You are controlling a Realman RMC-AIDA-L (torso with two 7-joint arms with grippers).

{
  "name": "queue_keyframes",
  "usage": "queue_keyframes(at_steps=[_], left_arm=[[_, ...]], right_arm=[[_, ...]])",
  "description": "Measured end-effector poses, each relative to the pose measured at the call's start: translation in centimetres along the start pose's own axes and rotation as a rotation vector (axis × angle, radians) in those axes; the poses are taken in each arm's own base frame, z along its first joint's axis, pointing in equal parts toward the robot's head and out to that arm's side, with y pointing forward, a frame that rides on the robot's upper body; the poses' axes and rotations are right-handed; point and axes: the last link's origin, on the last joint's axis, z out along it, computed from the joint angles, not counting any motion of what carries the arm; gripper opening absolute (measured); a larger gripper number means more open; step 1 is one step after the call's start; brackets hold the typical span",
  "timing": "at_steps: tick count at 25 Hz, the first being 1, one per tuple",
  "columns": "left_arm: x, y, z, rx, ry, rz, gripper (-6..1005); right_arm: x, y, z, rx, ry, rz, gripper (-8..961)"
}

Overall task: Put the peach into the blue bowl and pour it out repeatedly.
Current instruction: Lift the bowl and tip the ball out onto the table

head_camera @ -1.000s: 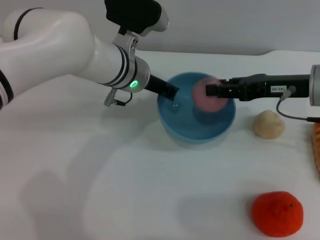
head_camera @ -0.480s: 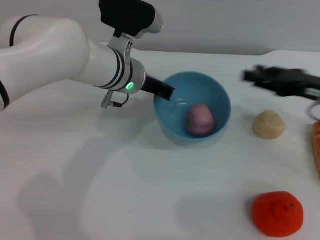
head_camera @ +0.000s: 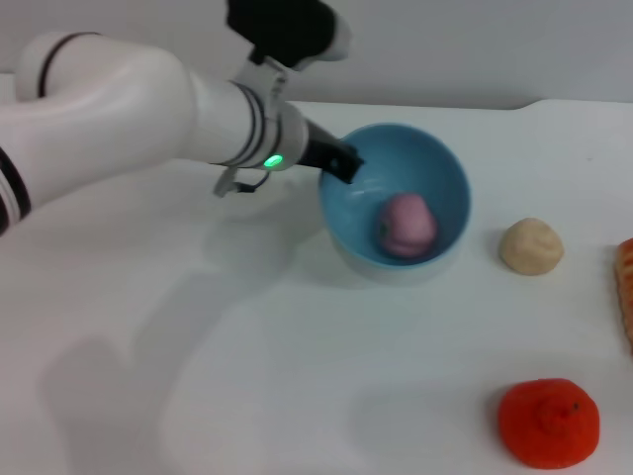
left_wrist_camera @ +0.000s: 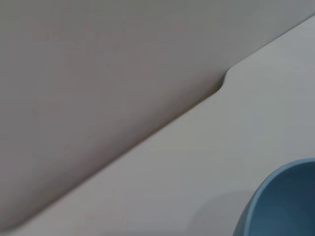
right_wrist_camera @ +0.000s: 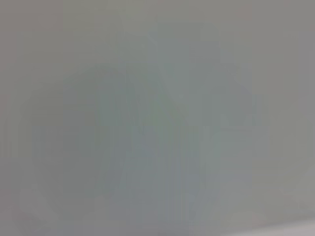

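The pink-mauve peach [head_camera: 406,225] lies inside the light blue bowl [head_camera: 435,168], which is tilted with its opening toward me near the middle of the white table. My left gripper [head_camera: 339,164] is shut on the bowl's left rim and holds it tipped. The bowl's edge also shows in the left wrist view [left_wrist_camera: 283,201]. My right gripper is out of the head view, and the right wrist view shows only a blank grey surface.
A pale beige lumpy ball [head_camera: 531,245] sits to the right of the bowl. A larger orange-red fruit [head_camera: 548,423] lies at the front right. An orange object [head_camera: 626,292] shows at the right edge. The table's far edge [head_camera: 495,107] runs behind the bowl.
My right gripper let the peach drop into the bowl and drew back to the right, out of view. My left gripper has shifted the bowl slightly right and tilted it more.
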Motion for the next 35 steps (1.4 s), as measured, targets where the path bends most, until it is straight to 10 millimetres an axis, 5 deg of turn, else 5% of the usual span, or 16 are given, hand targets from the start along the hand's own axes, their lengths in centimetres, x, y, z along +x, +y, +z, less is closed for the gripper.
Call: queue_keyframes(at_steps=[6, 13, 27, 35], left_arm=[[2.8, 2.4, -0.2, 0.062, 0.082, 0.316, -2], [4.8, 8.0, -1.1, 0.078, 0.190, 0.768, -2], [2.6, 14.3, -2.9, 0.124, 0.577, 1.363, -2], [2.2, 16.0, -3.0, 0.154, 0.631, 1.574, -1]], right_arm=[[3.6, -0.9, -3.4, 0.211, -0.099, 0.074, 550], [4.0, -0.5, -3.4, 0.242, -0.137, 0.075, 549], [3.8, -0.2, -2.3, 0.232, -0.147, 0.084, 550], [3.8, 0.1, -1.7, 0.221, -0.147, 0.095, 548]])
